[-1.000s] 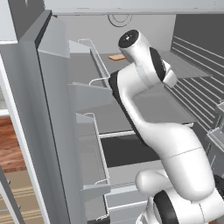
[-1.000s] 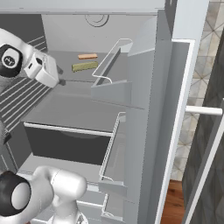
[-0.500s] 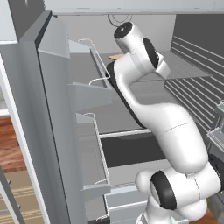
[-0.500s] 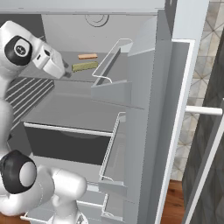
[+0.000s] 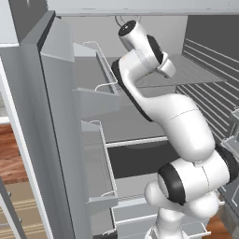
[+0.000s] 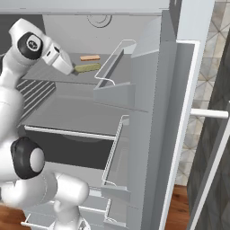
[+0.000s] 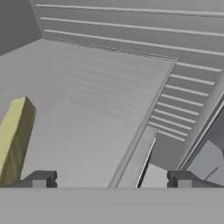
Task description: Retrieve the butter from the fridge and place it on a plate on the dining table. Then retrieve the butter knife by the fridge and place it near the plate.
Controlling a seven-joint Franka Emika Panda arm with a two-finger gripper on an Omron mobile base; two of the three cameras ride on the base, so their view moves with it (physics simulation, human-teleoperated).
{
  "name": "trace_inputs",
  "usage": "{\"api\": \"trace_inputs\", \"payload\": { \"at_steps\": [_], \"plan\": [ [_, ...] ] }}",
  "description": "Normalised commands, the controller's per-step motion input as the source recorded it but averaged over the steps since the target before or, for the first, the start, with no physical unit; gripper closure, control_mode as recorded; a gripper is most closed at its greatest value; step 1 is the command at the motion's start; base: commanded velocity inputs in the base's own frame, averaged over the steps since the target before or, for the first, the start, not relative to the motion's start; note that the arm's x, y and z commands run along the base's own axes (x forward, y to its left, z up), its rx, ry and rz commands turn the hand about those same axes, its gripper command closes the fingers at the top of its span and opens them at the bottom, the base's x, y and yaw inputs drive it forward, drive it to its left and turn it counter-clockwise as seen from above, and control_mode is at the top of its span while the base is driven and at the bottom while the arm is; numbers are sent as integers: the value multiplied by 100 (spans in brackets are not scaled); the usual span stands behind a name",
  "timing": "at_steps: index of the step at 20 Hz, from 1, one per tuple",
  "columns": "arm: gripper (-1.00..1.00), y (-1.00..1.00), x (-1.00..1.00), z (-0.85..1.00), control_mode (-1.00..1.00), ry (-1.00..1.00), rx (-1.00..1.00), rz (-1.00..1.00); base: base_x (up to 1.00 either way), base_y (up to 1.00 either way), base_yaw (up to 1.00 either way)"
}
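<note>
While the hand (image 7: 109, 179) hangs with its fingers spread wide and empty, the butter (image 7: 15, 140) lies at its nine o'clock on the fridge shelf (image 7: 96, 109).

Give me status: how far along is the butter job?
Done: the fridge stands open, with the arm reaching onto its upper shelf.
In hand: the open, empty gripper is closing in on the butter; in the hand view the stick lies at its left fingertip, not between the jaws.
Left: grasp the butter, carry it to the plate on the dining table, then fetch the butter knife.
</note>
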Motion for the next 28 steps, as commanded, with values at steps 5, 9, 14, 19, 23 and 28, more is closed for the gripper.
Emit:
{"api": "trace_inputs", "payload": {
  "at_steps": [5, 9, 14, 19, 23, 28],
  "plan": [
    [-100, 0, 47, 0, -100, 2, 0, 0, 0, 0, 0],
    [-100, 0, 38, -1, -100, 0, 0, 0, 0, 0, 0],
    [-100, 0, 34, -3, -100, 0, 0, 0, 0, 0, 0],
    [-100, 0, 32, -11, -100, 0, 0, 0, 0, 0, 0],
    [-100, -1, 27, -18, -100, 2, 0, 1, 0, 0, 0],
    [-100, -2, 20, -14, -100, 1, 1, 5, 0, 0, 0]
  ]
}}
